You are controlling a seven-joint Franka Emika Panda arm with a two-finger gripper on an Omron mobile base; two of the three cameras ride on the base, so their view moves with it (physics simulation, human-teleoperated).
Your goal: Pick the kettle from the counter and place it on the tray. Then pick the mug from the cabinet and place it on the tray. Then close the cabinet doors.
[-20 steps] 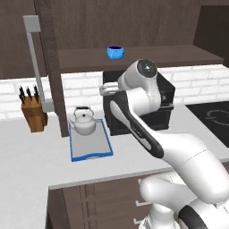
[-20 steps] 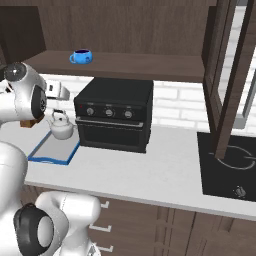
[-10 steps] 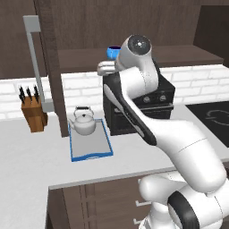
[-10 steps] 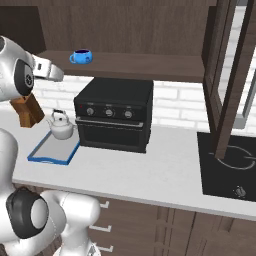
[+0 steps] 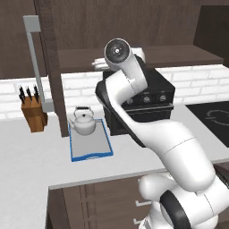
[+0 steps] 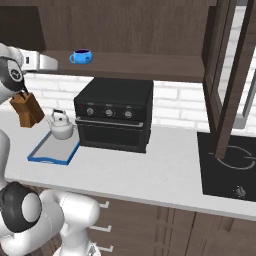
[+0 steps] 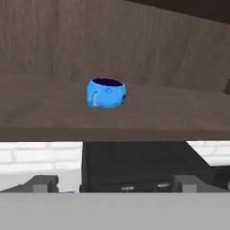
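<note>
The small blue mug (image 6: 81, 56) stands upright on the cabinet shelf (image 6: 150, 66); in the hand view the mug (image 7: 106, 93) is straight ahead, some way off. My gripper (image 6: 53, 62) hovers at shelf height to the mug's left, apart from it. It is open, its fingertips (image 7: 42, 183) wide apart with nothing between them. The silver kettle (image 5: 82, 121) sits at the far end of the blue-rimmed tray (image 5: 91, 154) on the counter (image 5: 27, 156). Both cabinet doors stand open: the left door (image 5: 49, 67) and the right door (image 6: 235, 75).
A black countertop oven (image 6: 115, 115) stands under the shelf, right of the tray. A wooden knife block (image 5: 33, 112) sits by the wall at the left. A dark cooktop (image 6: 230, 160) is set into the counter at the right.
The arm has swung up from beside the oven to shelf height, and the hand now faces the mug. The jaws stayed open. Kettle and tray have not moved.
</note>
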